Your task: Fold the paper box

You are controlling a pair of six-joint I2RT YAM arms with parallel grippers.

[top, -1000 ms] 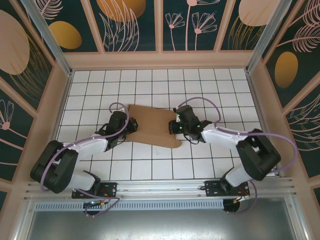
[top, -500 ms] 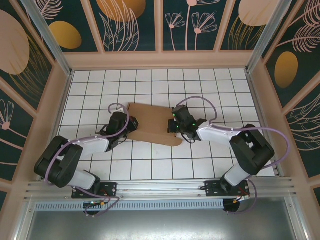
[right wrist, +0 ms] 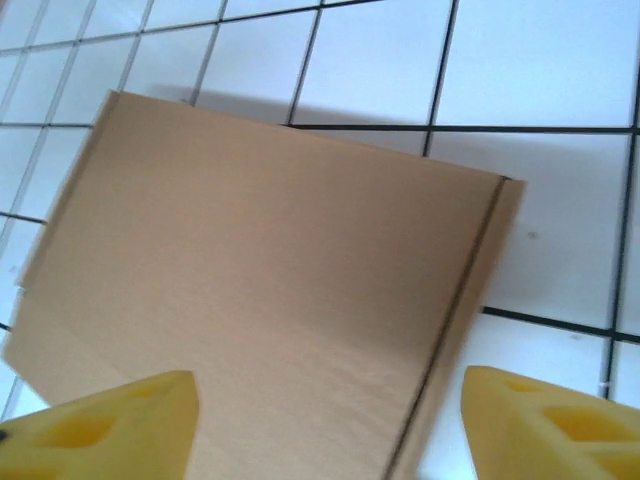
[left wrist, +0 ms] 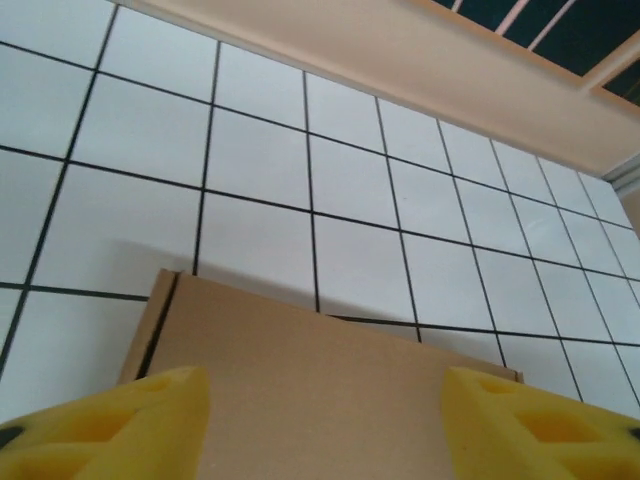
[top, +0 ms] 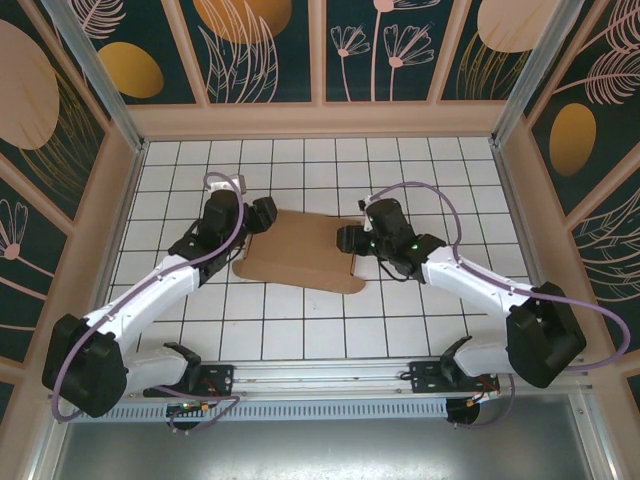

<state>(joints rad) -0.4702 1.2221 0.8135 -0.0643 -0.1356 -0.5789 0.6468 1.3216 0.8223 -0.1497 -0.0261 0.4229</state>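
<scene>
Currently the paper box (top: 300, 250) is lying flat, likely light and bendy. The left gripper (top: 256, 214) and right gripper (top: 346, 240) are gaping wide at its left and right edges, the likeliest holds.

Place: was a lab test cell.
Table (top: 300, 325): had a white grid top.
Around table: leaf-print walls (top: 260, 50) stood; rail (top: 320, 375) ran along its near edge.

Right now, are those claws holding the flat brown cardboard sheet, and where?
Nothing is held. The flat brown cardboard box lies ungripped; the left gripper and right gripper stand open at its opposite ends.
</scene>
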